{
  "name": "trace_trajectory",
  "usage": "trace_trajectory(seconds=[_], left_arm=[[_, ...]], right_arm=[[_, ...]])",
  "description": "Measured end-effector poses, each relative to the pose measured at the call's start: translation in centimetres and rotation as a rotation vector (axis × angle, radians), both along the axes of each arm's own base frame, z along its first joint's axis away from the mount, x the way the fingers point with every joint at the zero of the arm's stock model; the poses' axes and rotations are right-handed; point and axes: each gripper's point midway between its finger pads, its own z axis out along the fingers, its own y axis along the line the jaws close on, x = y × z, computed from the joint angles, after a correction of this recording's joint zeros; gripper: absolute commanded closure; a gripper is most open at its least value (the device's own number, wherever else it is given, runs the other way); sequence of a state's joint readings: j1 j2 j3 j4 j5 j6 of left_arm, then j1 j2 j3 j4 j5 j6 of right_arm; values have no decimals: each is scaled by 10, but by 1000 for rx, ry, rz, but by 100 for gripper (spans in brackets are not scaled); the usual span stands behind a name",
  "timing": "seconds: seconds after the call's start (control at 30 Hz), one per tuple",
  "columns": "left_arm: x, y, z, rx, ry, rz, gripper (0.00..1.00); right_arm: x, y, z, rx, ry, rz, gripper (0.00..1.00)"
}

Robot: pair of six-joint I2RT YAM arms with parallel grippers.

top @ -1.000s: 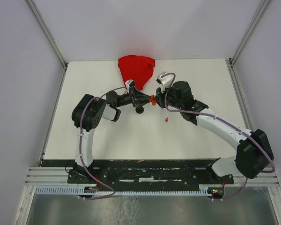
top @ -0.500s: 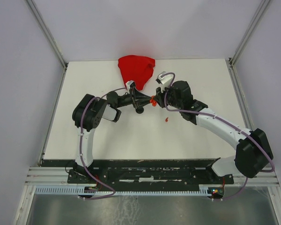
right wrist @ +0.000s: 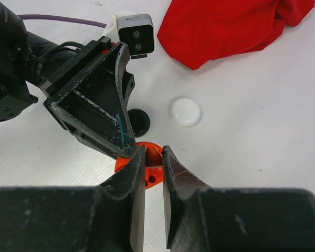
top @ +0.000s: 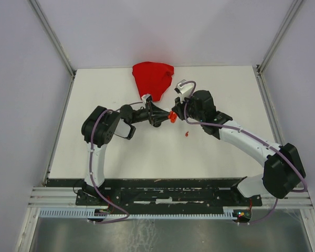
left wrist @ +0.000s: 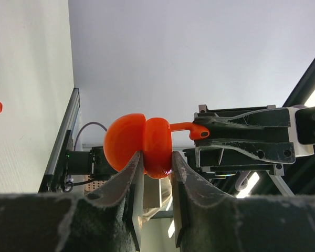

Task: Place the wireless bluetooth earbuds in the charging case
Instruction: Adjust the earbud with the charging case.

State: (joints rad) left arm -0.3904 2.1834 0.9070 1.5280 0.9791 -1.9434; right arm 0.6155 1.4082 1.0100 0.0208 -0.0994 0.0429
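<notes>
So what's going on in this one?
The left gripper clamps a round red case. The right gripper pinches a red earbud by its head and holds it against that case; whether it is seated is unclear. A second red earbud lies on the table, and a white case and a black case sit near the red cloth.

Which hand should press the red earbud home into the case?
Likely right: the right hand is shut on the red earbud, already at the red case, which the left hand clamps.
</notes>
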Motion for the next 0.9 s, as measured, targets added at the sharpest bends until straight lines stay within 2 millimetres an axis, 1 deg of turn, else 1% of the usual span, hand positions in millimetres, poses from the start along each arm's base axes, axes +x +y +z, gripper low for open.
trace_trajectory(seconds=[0.37, 0.9], left_arm=[[0, 0, 0, 0, 1, 0, 97], [2, -1, 14, -16, -38, 1, 97]], right_arm=[[1, -1, 0, -3, -1, -6, 85], [1, -3, -2, -9, 4, -13, 86]])
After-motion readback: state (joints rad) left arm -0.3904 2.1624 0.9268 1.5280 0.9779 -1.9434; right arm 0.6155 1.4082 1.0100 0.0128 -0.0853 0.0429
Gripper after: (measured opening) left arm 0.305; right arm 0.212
